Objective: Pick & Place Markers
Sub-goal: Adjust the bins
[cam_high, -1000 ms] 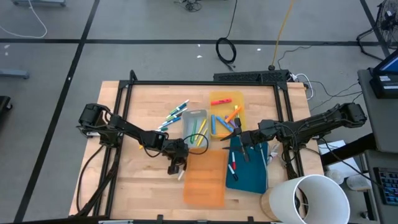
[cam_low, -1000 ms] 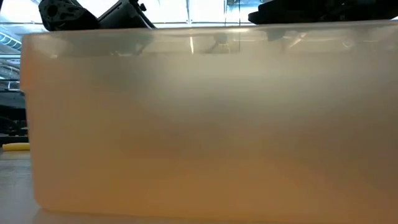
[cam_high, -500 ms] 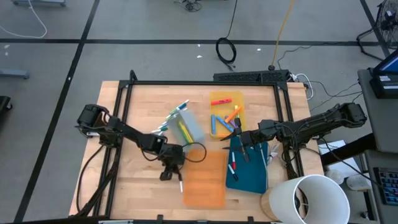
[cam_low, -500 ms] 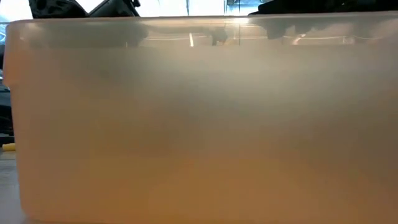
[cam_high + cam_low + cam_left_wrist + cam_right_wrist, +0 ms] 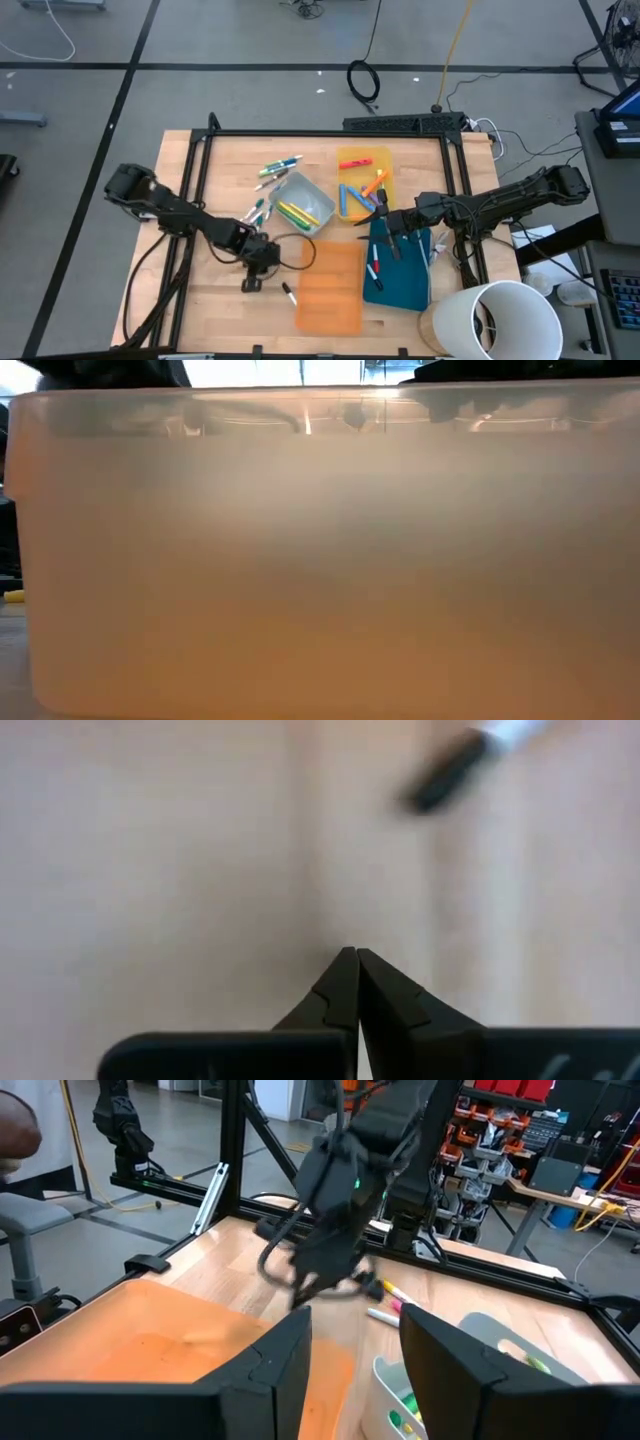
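- Markers (image 5: 280,166) lie in several groups on the desk (image 5: 230,290): a loose few on bare wood near the far-left part of the work area, some yellow and green ones inside a grey tray (image 5: 303,204), and orange and blue ones in a yellow tray (image 5: 352,158).
- Red and white markers rest on the teal tray (image 5: 403,282), beside the right arm.
- One dark-and-white marker (image 5: 288,294) lies alone on bare wood, just beside the left edge of the orange tray (image 5: 331,287).
- Grey tray sits skewed, corner-on to the desk edges, near the yellow tray.
- Left pincer (image 5: 251,284) hangs low over bare wood, just left of the lone marker and apart from it. In the left wrist view its fingers (image 5: 340,990) are pressed together tip to tip with nothing between them; the blurred marker (image 5: 470,760) lies ahead.
- Right pincer (image 5: 377,212) sits over the seam between the yellow and teal trays. In the right wrist view its fingers (image 5: 290,1350) stand apart with a clear gap, holding nothing.
- Open wood: a wide strip along the near-left of the desk and between the left frame rail and the trays.
- Near-right corner is crowded by a white bucket (image 5: 495,320) touching the teal tray's corner region.
- Low view is filled by the orange tray wall (image 5: 320,560).
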`<state>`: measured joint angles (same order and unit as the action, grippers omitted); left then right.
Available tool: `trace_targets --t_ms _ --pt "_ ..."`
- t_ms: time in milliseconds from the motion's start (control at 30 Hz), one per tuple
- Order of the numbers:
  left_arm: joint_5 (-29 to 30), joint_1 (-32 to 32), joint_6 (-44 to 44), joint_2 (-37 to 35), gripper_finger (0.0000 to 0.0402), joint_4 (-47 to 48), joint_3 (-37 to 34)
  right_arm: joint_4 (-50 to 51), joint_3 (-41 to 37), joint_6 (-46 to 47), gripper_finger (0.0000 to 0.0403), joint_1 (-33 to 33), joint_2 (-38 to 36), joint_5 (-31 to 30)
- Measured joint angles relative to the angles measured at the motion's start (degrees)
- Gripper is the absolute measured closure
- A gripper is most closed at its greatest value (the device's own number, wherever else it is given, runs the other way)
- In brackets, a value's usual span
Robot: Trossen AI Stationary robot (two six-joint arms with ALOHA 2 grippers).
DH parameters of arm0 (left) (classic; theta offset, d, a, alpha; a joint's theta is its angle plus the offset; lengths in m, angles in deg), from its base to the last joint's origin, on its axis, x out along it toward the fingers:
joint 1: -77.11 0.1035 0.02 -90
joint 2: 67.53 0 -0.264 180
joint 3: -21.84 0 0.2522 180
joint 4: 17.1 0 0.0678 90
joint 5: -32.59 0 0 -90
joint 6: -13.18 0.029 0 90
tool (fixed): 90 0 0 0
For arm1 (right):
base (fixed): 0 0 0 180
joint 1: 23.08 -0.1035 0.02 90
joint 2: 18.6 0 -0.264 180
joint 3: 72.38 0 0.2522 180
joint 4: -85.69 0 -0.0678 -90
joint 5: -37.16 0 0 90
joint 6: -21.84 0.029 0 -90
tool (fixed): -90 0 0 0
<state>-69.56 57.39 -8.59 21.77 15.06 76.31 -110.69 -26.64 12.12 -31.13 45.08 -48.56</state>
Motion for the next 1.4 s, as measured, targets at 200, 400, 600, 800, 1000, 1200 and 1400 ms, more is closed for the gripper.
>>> trace_targets --t_ms 200,400,600,800,1000,1200,1400 --pt "26.29 -0.17 -9.08 -10.06 0.0398 12.0 0.13 -0.03 0.01 0.0 0.0261 0.2 0.0 -0.02" --pt "38.86 5.33 -17.09 -13.03 0.0393 13.4 -1.59 -0.02 0.0 0.02 0.0261 0.22 0.0 0.0" --pt "38.18 13.59 -17.16 -10.13 0.0394 7.61 -5.34 -0.03 0.01 0.02 0.0261 0.22 0.0 -0.01" --pt "39.16 21.43 -13.1 -7.23 0.0397 -2.37 -6.34 -0.01 -0.01 0.02 0.0261 0.22 0.0 -0.02" --pt "37.47 26.16 -6.32 -4.29 0.0398 -9.98 -6.35 -0.01 0.01 0.02 0.0261 0.22 0.0 0.0" --pt "37.3 29.98 -1.29 -3.6 0.0387 -18.12 -6.3 0.11 0.01 0.02 0.0261 0.29 0.0 -0.04" --pt "35.64 33.25 1.5 -3.63 0.0397 -23.88 -6.29 0.05 -0.01 0.02 0.0261 0.58 0.0 -0.07"
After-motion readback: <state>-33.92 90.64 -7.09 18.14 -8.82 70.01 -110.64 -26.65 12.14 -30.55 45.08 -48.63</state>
